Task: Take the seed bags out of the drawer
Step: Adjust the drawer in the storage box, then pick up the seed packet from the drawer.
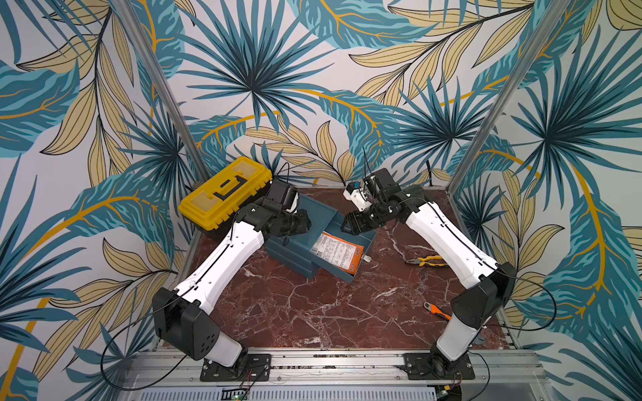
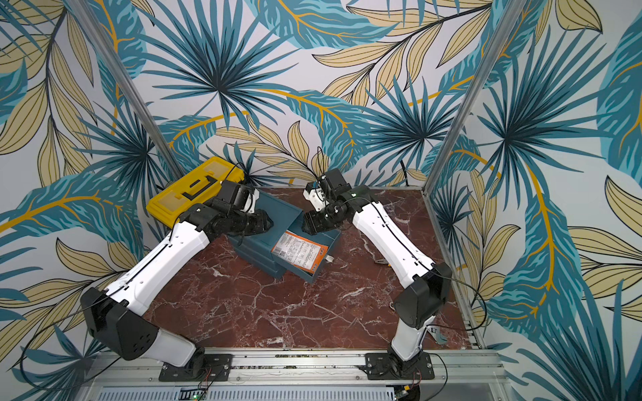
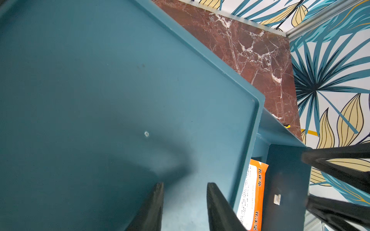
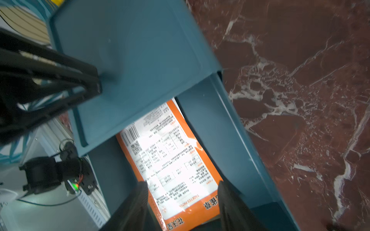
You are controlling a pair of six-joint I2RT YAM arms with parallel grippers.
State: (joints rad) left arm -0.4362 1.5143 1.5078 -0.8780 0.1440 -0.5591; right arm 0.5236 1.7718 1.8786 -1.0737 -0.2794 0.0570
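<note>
A red-brown marble desk [image 1: 312,312] fills a booth papered with teal and tan leaves. Aluminium posts [image 1: 172,104] rise at the back corners, and a metal rail [image 1: 330,361] along the front edge carries both arm bases. A yellow toolbox [image 1: 224,192] sits at the back left corner. Pliers [image 1: 425,261] with yellow-and-black handles lie on the right side of the desk, and an orange-handled tool [image 1: 437,310] lies nearer the front, just beside the right arm [image 1: 448,236].

A blue cabinet [image 1: 318,215] stands askew at mid-back. Its top drawer [image 1: 361,234] stands pulled out toward the front right. A seed bag [image 1: 338,251] lies flat in the drawer, white printed back up with an orange border. One end is tucked under the cabinet top.

The left arm [image 1: 222,264] reaches in from the front left, its wrist bent over the cabinet. The left jaws hang over the cabinet's top panel, parted a little, with nothing between them.

The right arm comes from the front right, its wrist folded down at the drawer. The right jaws point into the drawer, released and spread to either side of the bag's end. Whether they touch the bag cannot be told.
</note>
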